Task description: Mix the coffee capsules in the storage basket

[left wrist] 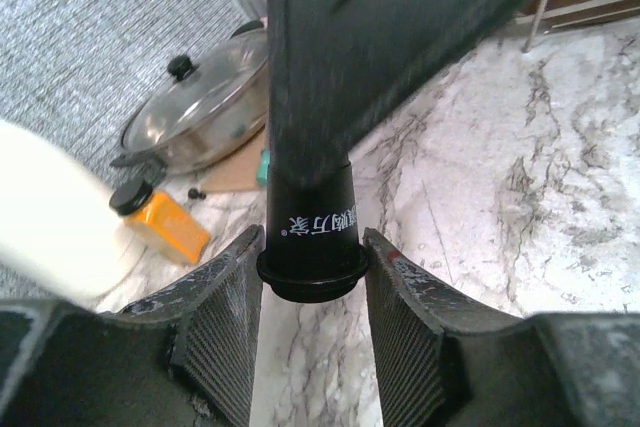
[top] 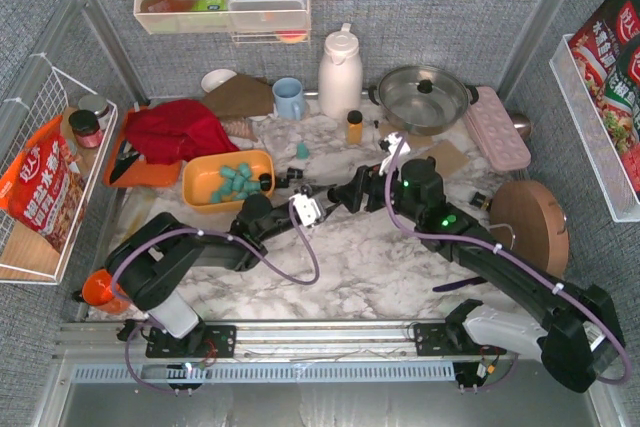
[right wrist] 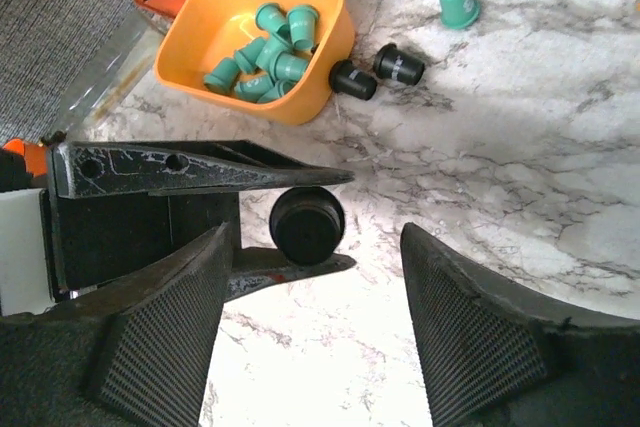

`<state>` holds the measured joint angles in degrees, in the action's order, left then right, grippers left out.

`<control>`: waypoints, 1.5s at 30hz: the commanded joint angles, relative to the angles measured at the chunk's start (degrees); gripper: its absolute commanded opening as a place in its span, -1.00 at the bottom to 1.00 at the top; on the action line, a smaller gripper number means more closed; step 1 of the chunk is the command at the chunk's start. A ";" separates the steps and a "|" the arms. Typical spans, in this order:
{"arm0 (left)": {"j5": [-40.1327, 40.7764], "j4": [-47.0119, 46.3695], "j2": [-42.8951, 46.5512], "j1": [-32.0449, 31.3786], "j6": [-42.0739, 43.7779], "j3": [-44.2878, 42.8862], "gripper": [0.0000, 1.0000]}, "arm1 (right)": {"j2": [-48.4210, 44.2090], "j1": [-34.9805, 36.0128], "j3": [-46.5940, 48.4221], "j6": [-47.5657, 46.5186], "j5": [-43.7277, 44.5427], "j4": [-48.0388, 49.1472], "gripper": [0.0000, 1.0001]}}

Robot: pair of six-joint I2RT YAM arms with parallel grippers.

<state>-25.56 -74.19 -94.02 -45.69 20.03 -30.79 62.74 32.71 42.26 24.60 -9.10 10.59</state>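
The basket (right wrist: 310, 97) sits on the left of the marble table (right wrist: 520, 147), with a heap of teal capsules (right wrist: 270, 52) inside. Two black capsules (right wrist: 353, 79) lie on the table just beside its right wall. A lone teal capsule (right wrist: 458, 2) stands farther right, apart from them. Near the table's middle, the left gripper (left wrist: 312, 247) is clamped on a printed capsule (left wrist: 310, 232), black with white lettering, with both pads against its sides. The right gripper (right wrist: 315, 237) faces it with its fingers wide apart on either side of that capsule, touching nothing.
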 commanded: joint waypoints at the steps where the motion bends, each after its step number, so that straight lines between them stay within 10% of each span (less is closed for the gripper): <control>1: 8.03 -5.85 1.44 0.25 -3.36 3.15 -0.04 | -1.45 -0.08 2.09 -2.49 4.40 -3.03 0.47; 8: 35.19 -1.30 10.11 5.75 -17.48 10.82 -0.02 | 5.17 -2.24 9.96 -8.74 16.00 -11.04 0.48; 18: 48.75 29.63 18.64 17.79 -34.93 5.82 0.26 | 35.64 -11.80 30.66 -3.59 22.12 -21.30 0.48; 27: 51.16 45.11 17.55 20.73 -40.69 -2.33 0.91 | 54.68 -16.27 49.83 -14.36 23.45 -33.69 0.58; 45: 44.56 51.31 30.57 20.60 -38.40 -4.94 0.98 | 70.68 -22.42 71.70 -17.57 17.94 -52.35 0.68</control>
<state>20.08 -23.03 -64.66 -25.08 -19.25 -35.77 130.41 10.79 109.36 6.81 11.25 -35.03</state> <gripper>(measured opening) 0.992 0.844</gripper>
